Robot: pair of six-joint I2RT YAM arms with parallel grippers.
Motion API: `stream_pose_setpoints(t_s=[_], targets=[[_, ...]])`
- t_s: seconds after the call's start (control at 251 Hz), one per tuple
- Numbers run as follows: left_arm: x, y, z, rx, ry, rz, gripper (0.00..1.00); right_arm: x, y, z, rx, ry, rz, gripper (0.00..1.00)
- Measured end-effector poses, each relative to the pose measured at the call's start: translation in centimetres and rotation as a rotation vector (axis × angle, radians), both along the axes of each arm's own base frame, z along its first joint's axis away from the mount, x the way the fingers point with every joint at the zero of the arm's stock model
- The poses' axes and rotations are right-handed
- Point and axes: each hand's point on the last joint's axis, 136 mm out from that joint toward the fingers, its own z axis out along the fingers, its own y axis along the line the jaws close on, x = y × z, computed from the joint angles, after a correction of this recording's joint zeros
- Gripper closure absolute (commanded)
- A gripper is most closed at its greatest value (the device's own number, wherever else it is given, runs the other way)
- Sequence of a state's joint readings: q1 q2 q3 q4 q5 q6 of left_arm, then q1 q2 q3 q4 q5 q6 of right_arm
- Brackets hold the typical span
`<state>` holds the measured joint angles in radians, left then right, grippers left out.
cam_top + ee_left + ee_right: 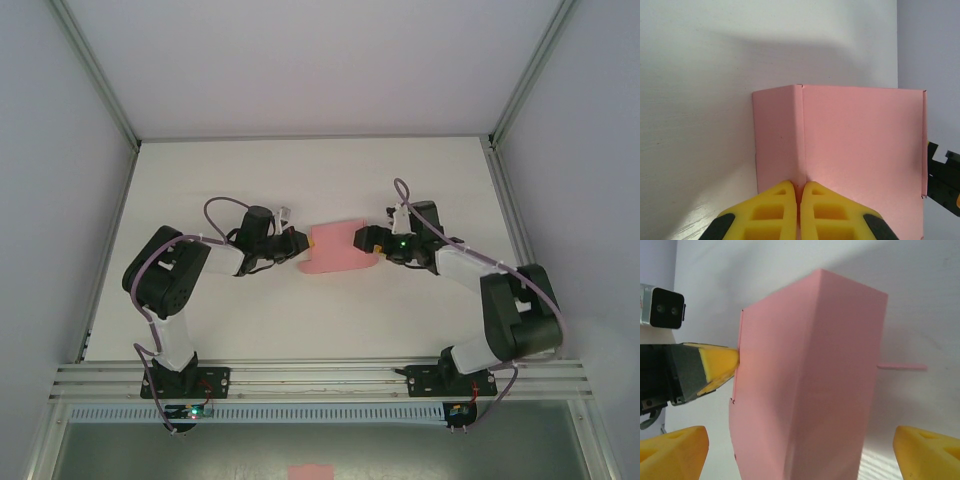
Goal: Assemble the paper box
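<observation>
On your left, the left end effector [799,192] is clamping tight on the paper box [860,145], its yellow fingers pinching the near end of a crease where two pink panels are meeting at an angle. The box is sitting at the middle of the bench [300,180], between your two arms, partly folded up rather than lying flat. On your right, the right end effector [368,240] is standing wide and released, one finger either side of the box, gripping nothing. You are, I judge, midway through forming the walls, with the left side acting as anchor. The next move is calling for the right fingers to close on a free panel and fold it square, gently, since thin card is likely creasing easily
</observation>
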<state>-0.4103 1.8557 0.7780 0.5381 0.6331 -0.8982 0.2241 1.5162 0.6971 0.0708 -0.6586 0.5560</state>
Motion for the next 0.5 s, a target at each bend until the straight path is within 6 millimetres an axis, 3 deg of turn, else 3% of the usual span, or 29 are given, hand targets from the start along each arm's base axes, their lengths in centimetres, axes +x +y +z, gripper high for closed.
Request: stream_pose_setpoints(t_s=[0.263,0.331,0.499], targets=[[0.1,-0.3,0.0,-0.014,-0.011,-0.011,0.93,1.4,1.5,-1.7,0.115,0.082,0.017,0.15],[0.1,-0.2,0.0,-0.014,-0.012,-0.011,0.93,1.6,1.9,-1.3,0.150,0.076,0.022,0.23],[0.1,-0.2,0.0,-0.010,-0.015,-0.010,0.91,2.4,2.0,0.0,0.202,0.051,0.014,0.55]])
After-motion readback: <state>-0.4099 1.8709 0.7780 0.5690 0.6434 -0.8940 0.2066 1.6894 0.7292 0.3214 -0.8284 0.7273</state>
